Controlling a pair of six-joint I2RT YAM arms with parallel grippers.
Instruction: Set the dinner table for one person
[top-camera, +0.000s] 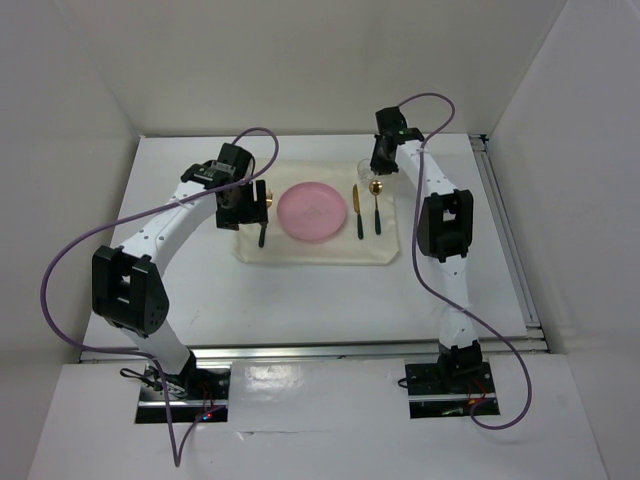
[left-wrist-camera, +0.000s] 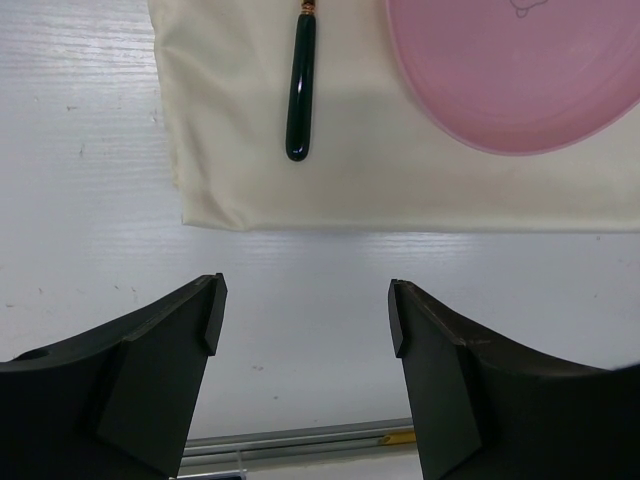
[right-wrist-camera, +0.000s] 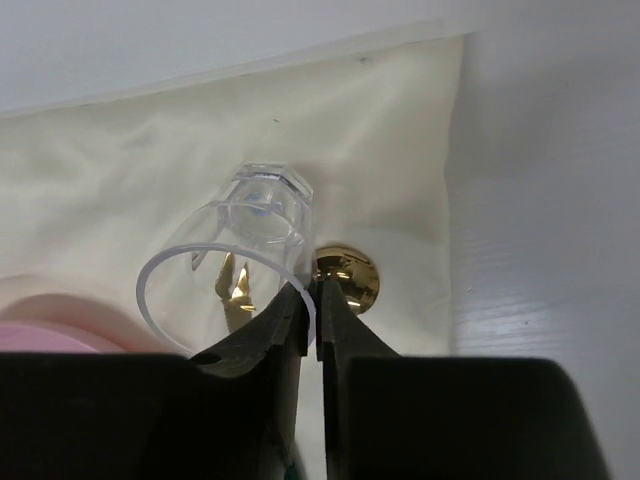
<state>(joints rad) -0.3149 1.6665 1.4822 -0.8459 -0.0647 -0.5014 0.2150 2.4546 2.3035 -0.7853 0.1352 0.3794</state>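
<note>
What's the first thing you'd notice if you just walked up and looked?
The bright pink plate in the middle of the cream cloth jumps out first. Next, the right hand pinching the rim of a clear glass at the cloth's far right corner, beside a shiny gold spoon.

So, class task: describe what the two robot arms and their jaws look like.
The left arm and right arm have white links and chunky black joint housings. A purple cable loops along each. Their jaws are matt black wedges.
</note>
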